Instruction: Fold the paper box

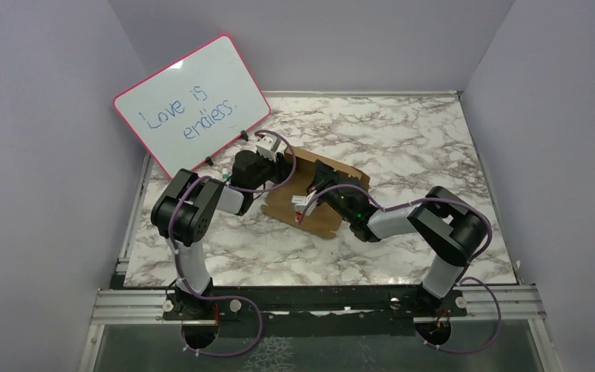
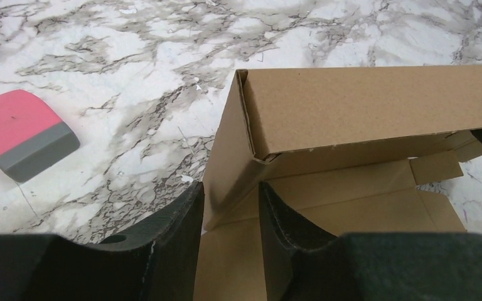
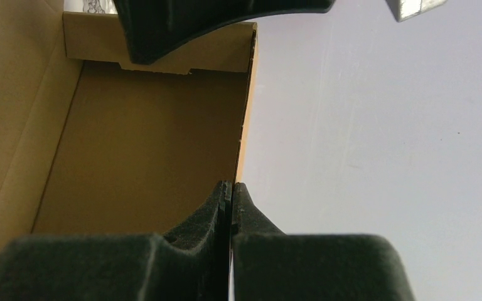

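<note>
The paper box is plain brown cardboard, partly folded, in the middle of the table. My left gripper is at its far left corner. In the left wrist view the gripper has one finger on each side of the box's upright side wall, still open around it. My right gripper reaches in from the right. In the right wrist view it is shut on the thin edge of an upright wall. The box's inside shows to the left of that wall.
A pink-rimmed whiteboard with handwriting leans against the back left wall, with small markers at its foot. A pink and grey eraser lies on the marble table left of the box. Purple walls enclose the table.
</note>
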{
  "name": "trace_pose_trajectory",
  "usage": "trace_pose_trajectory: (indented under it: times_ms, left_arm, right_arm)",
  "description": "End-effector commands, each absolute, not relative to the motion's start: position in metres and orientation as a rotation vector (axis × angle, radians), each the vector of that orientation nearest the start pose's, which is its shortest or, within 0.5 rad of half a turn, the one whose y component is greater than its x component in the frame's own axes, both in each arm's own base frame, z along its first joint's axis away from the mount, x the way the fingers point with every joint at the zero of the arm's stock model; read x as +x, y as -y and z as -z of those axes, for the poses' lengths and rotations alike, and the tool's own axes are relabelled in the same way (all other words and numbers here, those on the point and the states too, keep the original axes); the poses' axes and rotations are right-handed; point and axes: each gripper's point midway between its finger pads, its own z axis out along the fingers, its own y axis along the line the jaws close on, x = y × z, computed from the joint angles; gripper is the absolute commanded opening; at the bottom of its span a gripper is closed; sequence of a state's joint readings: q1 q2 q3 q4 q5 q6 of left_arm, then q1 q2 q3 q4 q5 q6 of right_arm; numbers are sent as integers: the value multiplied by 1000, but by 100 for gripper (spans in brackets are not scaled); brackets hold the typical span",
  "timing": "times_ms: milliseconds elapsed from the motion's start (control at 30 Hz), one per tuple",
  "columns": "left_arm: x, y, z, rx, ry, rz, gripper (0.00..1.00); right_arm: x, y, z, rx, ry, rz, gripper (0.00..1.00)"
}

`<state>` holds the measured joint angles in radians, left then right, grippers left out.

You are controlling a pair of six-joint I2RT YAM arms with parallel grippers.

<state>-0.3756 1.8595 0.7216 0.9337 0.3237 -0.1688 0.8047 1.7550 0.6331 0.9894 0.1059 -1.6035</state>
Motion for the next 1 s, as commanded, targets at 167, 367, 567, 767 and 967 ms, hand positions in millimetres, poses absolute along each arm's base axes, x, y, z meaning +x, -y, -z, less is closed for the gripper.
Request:
trace_pose_trajectory:
  times_ms: [167, 367, 567, 767, 967]
  left_arm:
    - [445, 231, -89, 333, -1687, 636, 32]
    - [454, 226, -87, 242, -1685, 629, 25]
    - [461, 225, -84, 103, -1699, 658, 21]
    - [468, 208, -81, -73, -1696, 571, 21]
    - [471, 196, -87, -175, -1668, 481, 23]
  right_arm:
    - [351, -313, -113, -1739, -729, 516, 5]
    - [351, -313, -112, -1737, -740, 507, 5]
    - [349, -312, -106, -1746, -762, 482, 5]
    - [347, -311, -106, -1753, -789, 453, 5]
    - [341, -314, -102, -1779, -829, 378, 5]
